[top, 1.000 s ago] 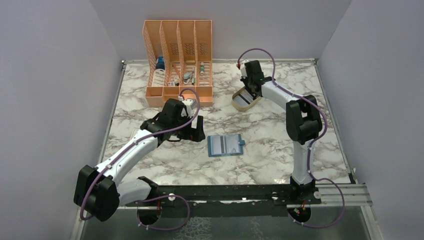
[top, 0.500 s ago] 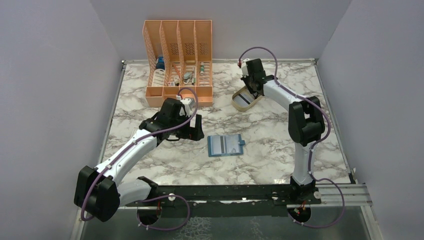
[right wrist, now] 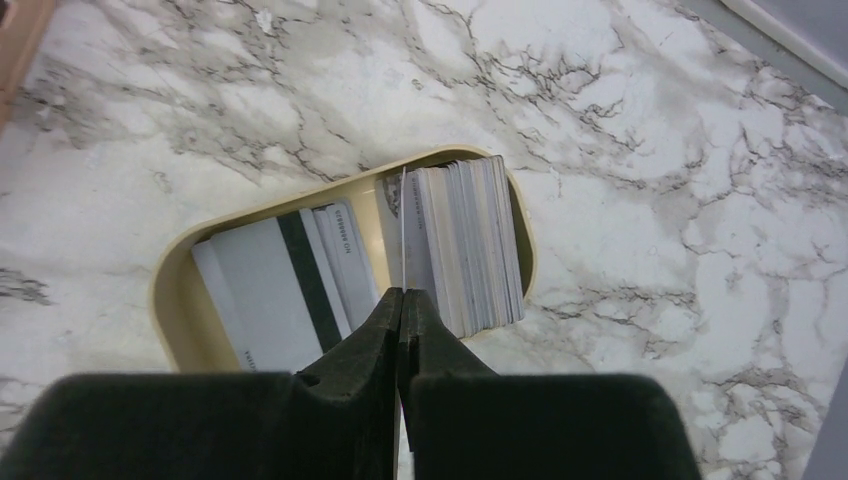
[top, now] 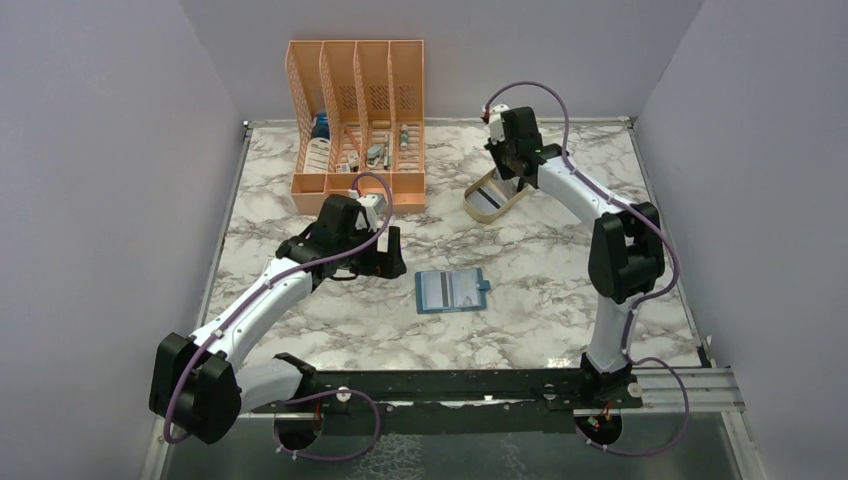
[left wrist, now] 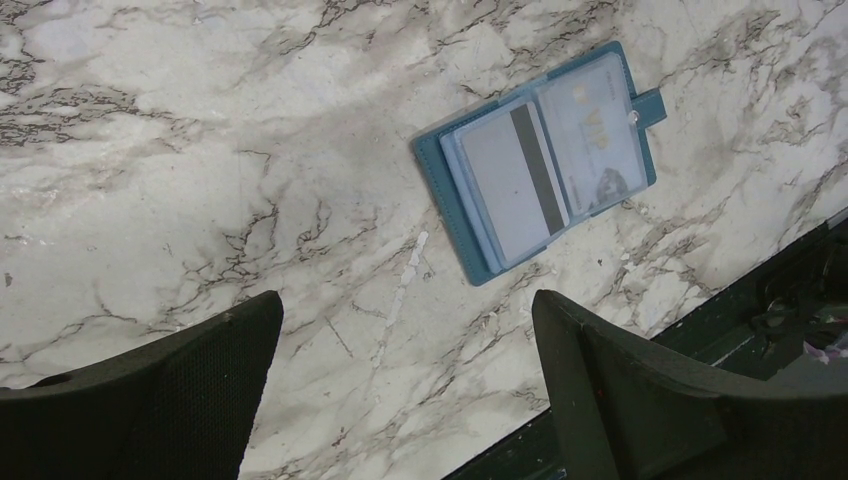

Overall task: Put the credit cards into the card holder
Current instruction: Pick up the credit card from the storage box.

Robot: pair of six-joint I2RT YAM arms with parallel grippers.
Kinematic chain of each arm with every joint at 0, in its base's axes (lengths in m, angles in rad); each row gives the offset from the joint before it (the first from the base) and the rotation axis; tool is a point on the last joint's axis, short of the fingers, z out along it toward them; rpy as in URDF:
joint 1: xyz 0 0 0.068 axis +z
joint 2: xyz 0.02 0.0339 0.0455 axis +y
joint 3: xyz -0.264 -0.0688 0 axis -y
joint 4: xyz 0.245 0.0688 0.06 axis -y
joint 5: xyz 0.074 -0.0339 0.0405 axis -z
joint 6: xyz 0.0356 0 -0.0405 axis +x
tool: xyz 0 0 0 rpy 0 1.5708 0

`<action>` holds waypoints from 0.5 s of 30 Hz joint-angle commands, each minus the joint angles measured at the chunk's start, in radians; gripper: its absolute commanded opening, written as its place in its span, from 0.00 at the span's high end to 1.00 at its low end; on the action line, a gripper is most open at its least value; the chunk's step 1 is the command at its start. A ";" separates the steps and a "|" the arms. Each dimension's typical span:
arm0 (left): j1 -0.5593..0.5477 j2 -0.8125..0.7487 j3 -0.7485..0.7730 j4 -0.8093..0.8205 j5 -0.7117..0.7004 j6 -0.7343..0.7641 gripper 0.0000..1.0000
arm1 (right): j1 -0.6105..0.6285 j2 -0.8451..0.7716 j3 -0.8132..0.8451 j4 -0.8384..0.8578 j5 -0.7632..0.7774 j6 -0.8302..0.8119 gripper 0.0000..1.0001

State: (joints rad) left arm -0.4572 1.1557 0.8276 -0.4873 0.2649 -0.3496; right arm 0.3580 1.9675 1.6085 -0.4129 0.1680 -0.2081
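While clamped edge-on in right gripper point(right wrist: 402, 297), credit card point(right wrist: 402, 230): likely stiff, slick, light; take by edge; left gripper point(left wrist: 405, 305) spread.

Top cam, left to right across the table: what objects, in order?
Orange file rack → open teal card holder → beige oval tray.

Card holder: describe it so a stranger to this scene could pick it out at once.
On the marble table, look nearer the camera than the orange rack, close to the middle. The card holder lies open and flat there. It is the only teal thing, with a dark-striped card in its sleeve, unlike the beige tray farther back right.
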 commanded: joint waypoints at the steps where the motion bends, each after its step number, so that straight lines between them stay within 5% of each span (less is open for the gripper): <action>1: 0.007 -0.024 0.000 0.030 0.031 -0.035 0.02 | -0.007 -0.094 -0.022 -0.060 -0.109 0.116 0.99; 7: 0.007 -0.039 -0.021 0.089 0.145 -0.156 0.05 | -0.007 -0.236 -0.153 -0.085 -0.226 0.338 0.99; 15: 0.006 -0.069 -0.007 0.231 0.217 -0.343 0.13 | 0.000 -0.496 -0.461 0.085 -0.535 0.558 0.99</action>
State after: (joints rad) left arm -0.4572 1.1213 0.8165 -0.3756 0.4095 -0.5655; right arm 0.3580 1.5787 1.2598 -0.4404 -0.1574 0.1989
